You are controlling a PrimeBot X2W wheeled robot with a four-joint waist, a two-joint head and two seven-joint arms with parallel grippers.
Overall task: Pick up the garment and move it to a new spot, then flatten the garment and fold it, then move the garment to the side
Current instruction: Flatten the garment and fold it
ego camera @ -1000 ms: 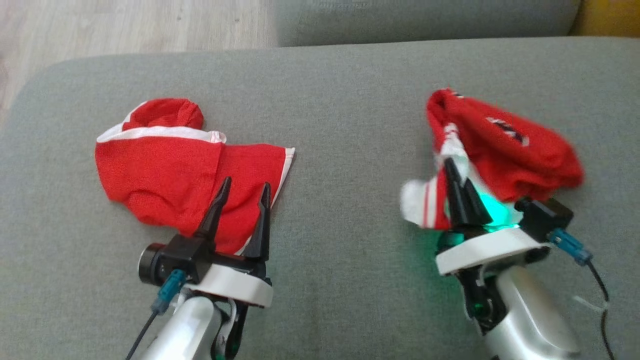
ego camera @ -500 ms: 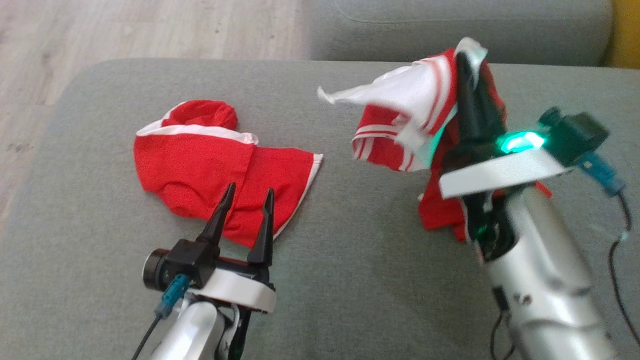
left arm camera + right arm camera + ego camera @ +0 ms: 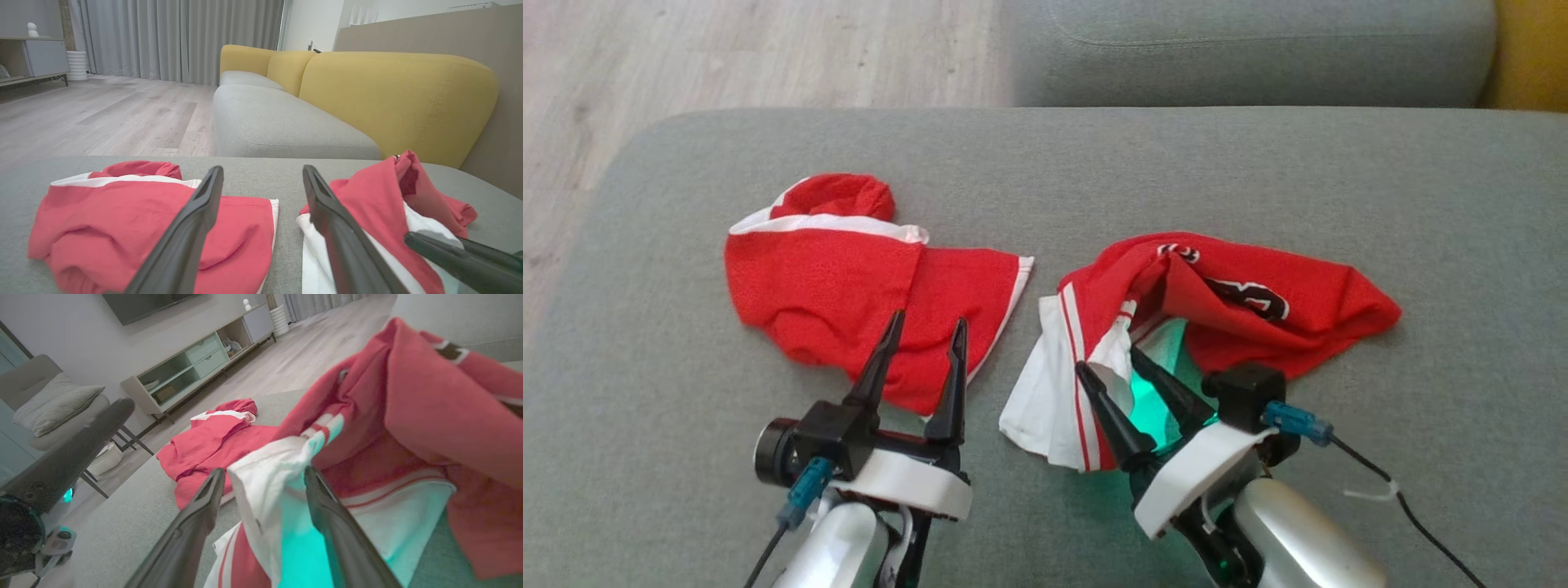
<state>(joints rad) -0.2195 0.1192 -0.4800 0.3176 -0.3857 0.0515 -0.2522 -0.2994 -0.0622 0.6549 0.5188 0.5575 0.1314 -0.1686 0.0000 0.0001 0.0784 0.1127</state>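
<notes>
Since 0.5 s ago the garment point(image 3: 1258, 302) came down from the air and now lies crumpled on the sofa seat point(image 3: 1176, 163), right of centre. Fingers of right gripper point(image 3: 1107, 359) are apart, its white edge loose betw. them, not pinched. Fingers of left gripper point(image 3: 929, 317) also spread, empty, over 2nd red garment point(image 3: 825, 278).

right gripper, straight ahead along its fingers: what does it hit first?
The crumpled red-and-white jersey garment. Its white striped flap lies between the open fingers of the right gripper, so contact looks near immediate. How far back the red folds sit is unclear.
</notes>
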